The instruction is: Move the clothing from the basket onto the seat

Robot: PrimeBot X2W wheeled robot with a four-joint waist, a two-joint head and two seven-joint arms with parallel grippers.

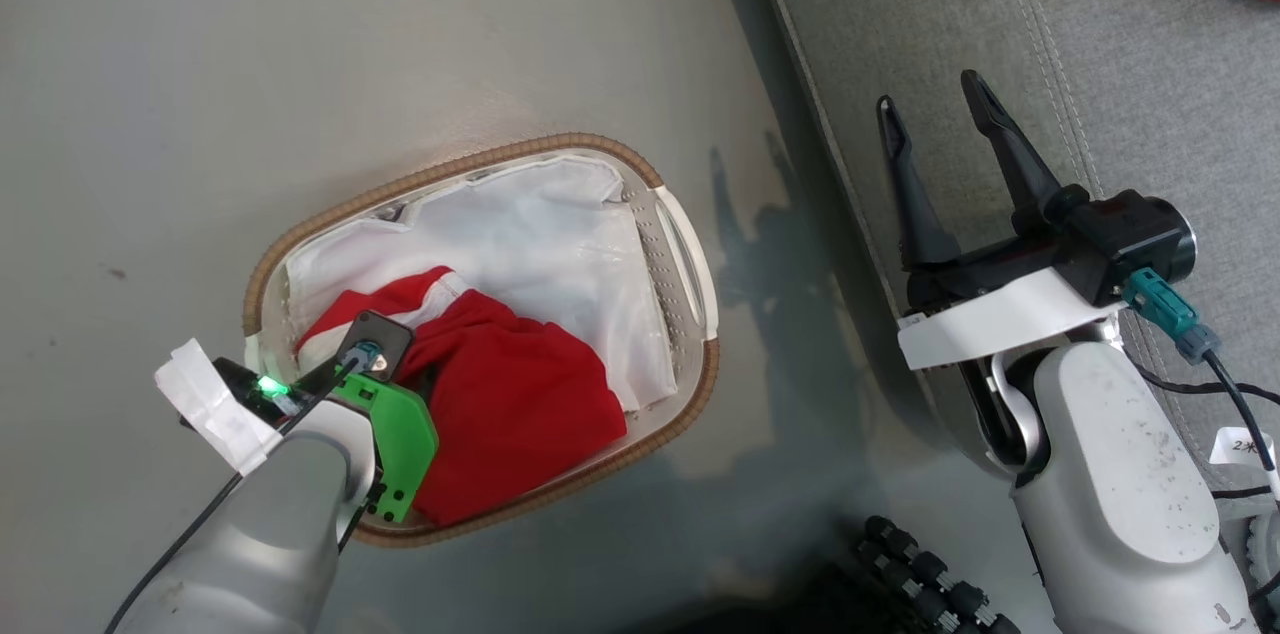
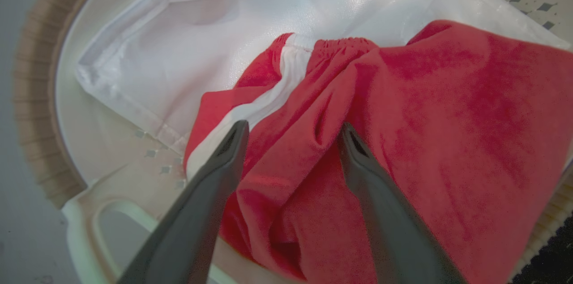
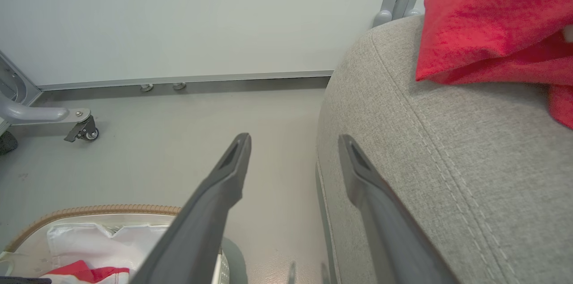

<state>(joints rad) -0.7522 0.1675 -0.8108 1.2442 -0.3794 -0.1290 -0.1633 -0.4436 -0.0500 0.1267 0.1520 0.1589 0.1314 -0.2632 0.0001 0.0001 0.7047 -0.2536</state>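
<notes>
Red shirt (image 2: 447, 118), one of two, lies in the single basket (image 1: 600, 146), a fold bunched between the left gripper's (image 2: 294, 127) spread fingers; the second red shirt (image 3: 483, 10) rests on the sofa (image 3: 470, 163), beyond the right gripper's (image 3: 293, 138) fingers, likewise apart and empty.

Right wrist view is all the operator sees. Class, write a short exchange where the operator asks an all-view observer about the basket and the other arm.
Operator: What lies in the basket?
Observer: A soft red shirt with a white stripe lies bunched in the oval white plastic basket, on its white lining.
Operator: Where is the left gripper?
Observer: The left gripper is open, straddling a fold of that shirt.
</notes>
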